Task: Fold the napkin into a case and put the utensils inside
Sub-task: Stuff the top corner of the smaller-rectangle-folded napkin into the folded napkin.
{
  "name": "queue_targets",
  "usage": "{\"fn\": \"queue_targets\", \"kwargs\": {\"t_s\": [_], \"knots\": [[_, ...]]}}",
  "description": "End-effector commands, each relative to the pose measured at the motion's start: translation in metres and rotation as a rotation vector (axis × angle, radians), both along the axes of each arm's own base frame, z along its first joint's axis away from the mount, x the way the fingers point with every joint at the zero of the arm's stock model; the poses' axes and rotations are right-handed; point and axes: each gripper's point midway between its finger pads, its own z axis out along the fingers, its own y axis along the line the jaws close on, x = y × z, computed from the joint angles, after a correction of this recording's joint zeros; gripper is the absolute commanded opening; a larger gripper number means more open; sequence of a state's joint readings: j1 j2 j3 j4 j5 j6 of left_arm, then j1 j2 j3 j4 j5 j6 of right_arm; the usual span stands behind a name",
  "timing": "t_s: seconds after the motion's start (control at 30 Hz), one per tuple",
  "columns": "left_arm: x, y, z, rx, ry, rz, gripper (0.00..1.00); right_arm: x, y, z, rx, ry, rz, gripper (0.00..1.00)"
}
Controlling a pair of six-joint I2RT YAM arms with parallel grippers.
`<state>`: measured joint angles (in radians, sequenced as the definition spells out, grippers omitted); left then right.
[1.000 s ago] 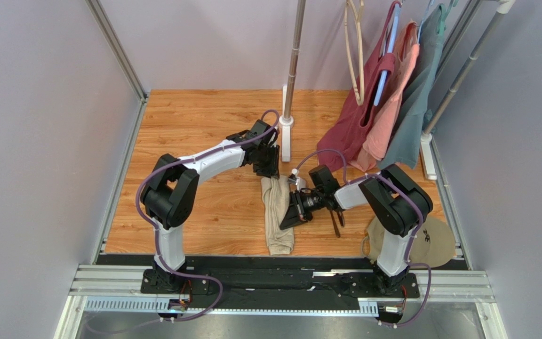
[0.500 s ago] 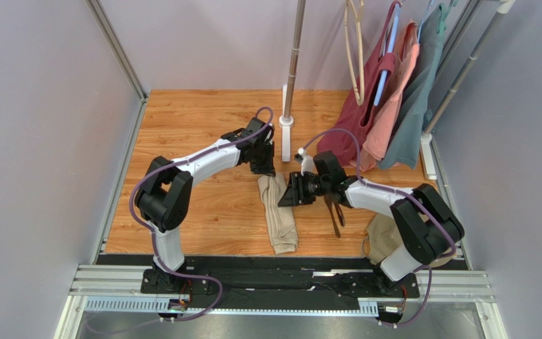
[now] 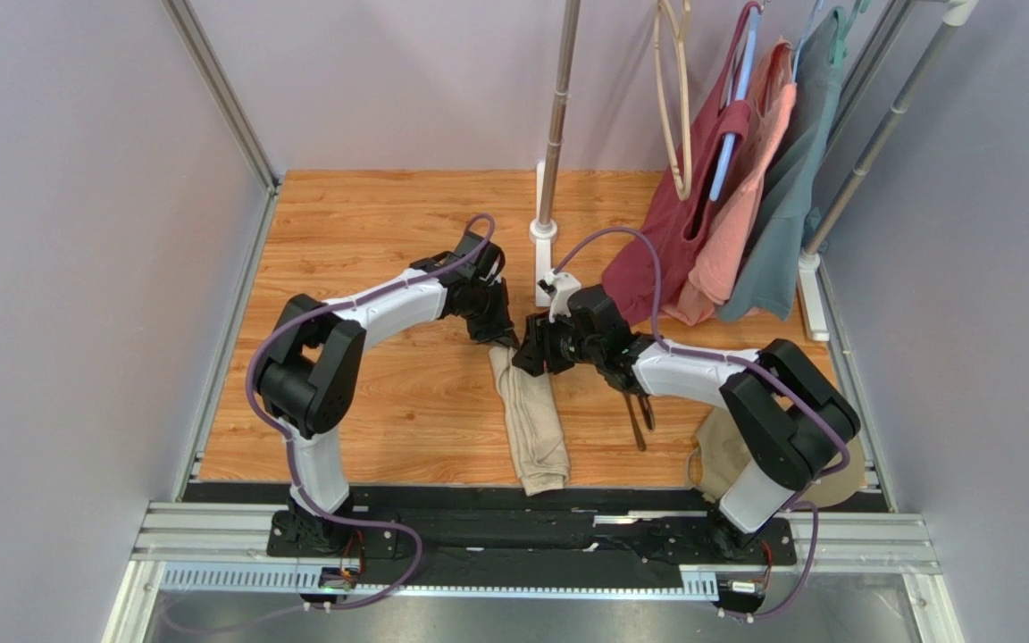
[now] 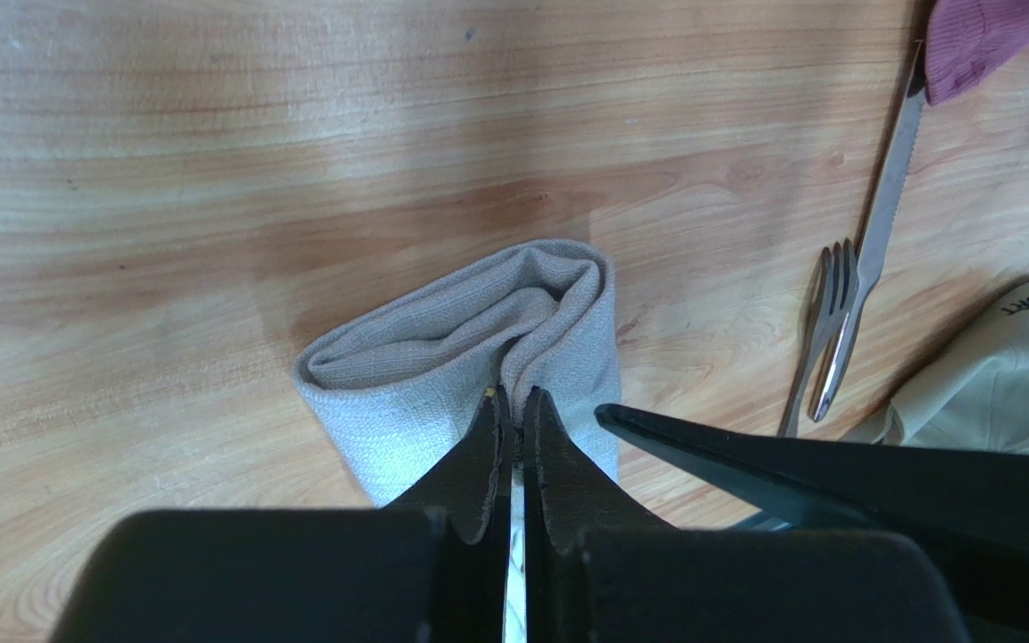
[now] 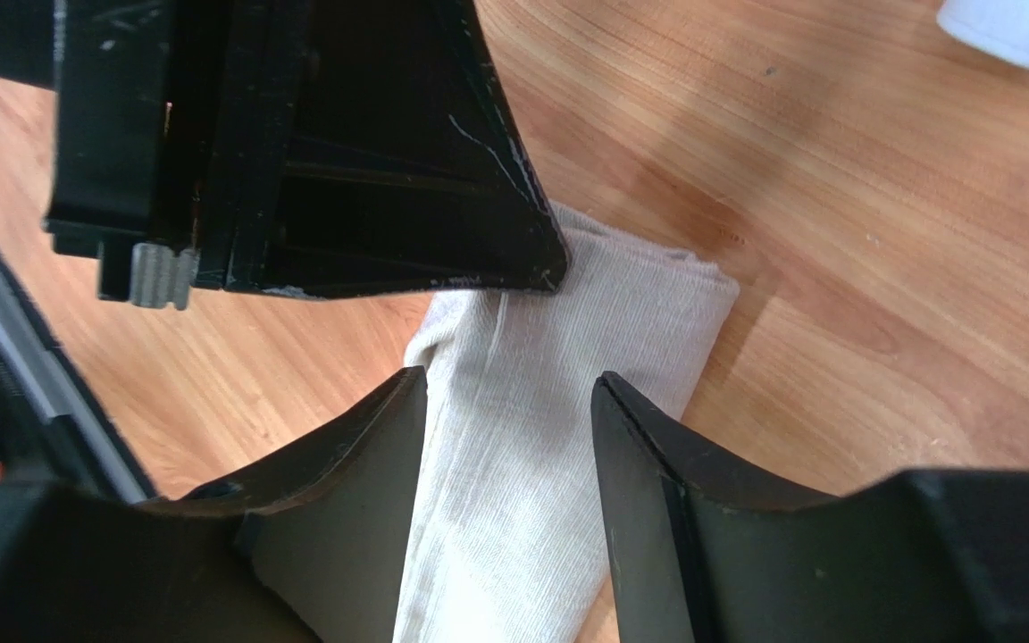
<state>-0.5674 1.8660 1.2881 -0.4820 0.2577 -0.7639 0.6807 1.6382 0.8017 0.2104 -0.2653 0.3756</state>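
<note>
The left gripper (image 4: 512, 402) is clamped on the far end of the folded napkin (image 4: 466, 351). The right gripper (image 5: 509, 389) hangs half-open over that end, holding nothing.

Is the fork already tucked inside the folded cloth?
No, the fork lies on the bare wooden table beside the knife, apart from the folded napkin.

Letters "ORT" partly legible on pale tan fabric (image 4: 1003, 375), left wrist view
</note>
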Motion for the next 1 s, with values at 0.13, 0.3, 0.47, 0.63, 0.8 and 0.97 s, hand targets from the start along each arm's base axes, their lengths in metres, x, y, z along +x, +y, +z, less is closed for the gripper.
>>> {"fn": "queue_targets", "kwargs": {"t_s": [0.13, 0.3, 0.47, 0.63, 0.8, 0.97], "knots": [[-0.005, -0.006, 0.018, -0.083, 0.048, 0.055, 0.0, 0.032, 0.018, 0.027, -0.009, -0.21, -0.026, 0.46], [-0.008, -0.007, 0.021, -0.096, 0.081, 0.076, 0.0, 0.026, 0.028, 0.018, -0.016, -0.212, 0.015, 0.39], [-0.008, -0.003, 0.02, -0.087, 0.09, 0.1, 0.0, 0.02, 0.03, 0.012, -0.033, -0.217, 0.02, 0.35], [-0.009, -0.002, 0.019, -0.09, 0.105, 0.116, 0.0, 0.016, 0.03, 0.008, -0.048, -0.215, 0.022, 0.34], [-0.009, -0.001, 0.02, -0.094, 0.112, 0.131, 0.0, 0.01, 0.029, 0.004, -0.061, -0.209, 0.03, 0.37], [-0.008, -0.002, 0.021, -0.104, 0.118, 0.136, 0.0, 0.002, 0.031, -0.001, -0.072, -0.208, 0.044, 0.39]]}}
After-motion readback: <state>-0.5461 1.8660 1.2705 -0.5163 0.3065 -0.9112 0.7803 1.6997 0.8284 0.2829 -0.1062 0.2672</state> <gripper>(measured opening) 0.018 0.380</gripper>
